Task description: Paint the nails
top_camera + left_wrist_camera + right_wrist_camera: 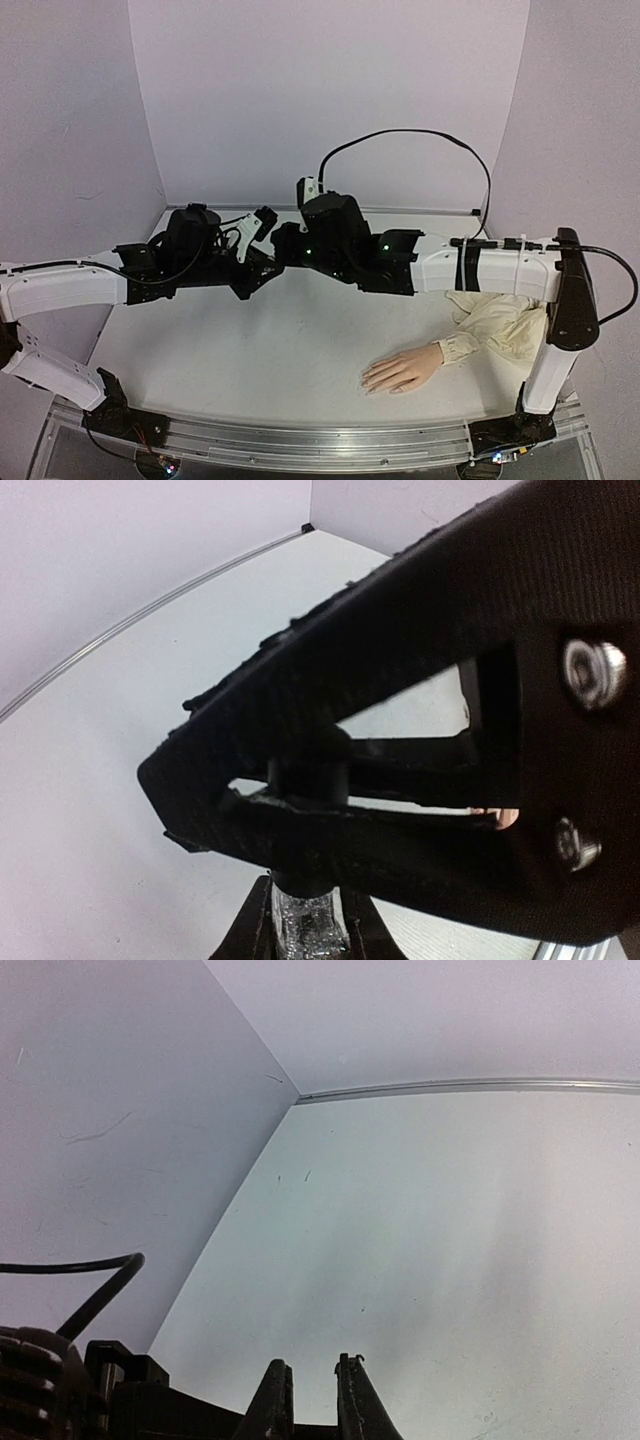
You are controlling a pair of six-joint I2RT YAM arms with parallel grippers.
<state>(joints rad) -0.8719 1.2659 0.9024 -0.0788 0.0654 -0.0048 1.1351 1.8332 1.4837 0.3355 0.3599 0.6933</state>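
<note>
The skin-coloured mannequin hand (pixel 400 370) lies palm down at the front right of the table, its cream sleeve (pixel 500 325) behind it. Its nails are too small to make out. My left gripper (pixel 255 272) (pixel 305 910) is shut on a small glittery polish bottle (pixel 300 930), held above the table's middle. My right gripper (pixel 282 250) meets it there. In the left wrist view its black fingers (pixel 400 850) close on the bottle's black cap (pixel 308 780). In the right wrist view the tips of the right gripper (pixel 313 1390) show, a narrow gap apart, and the cap is hidden.
The white table (pixel 250 350) is boxed by white walls at the back and sides. A black cable (pixel 420 135) loops above the right arm. A metal rail (pixel 300 440) runs along the near edge.
</note>
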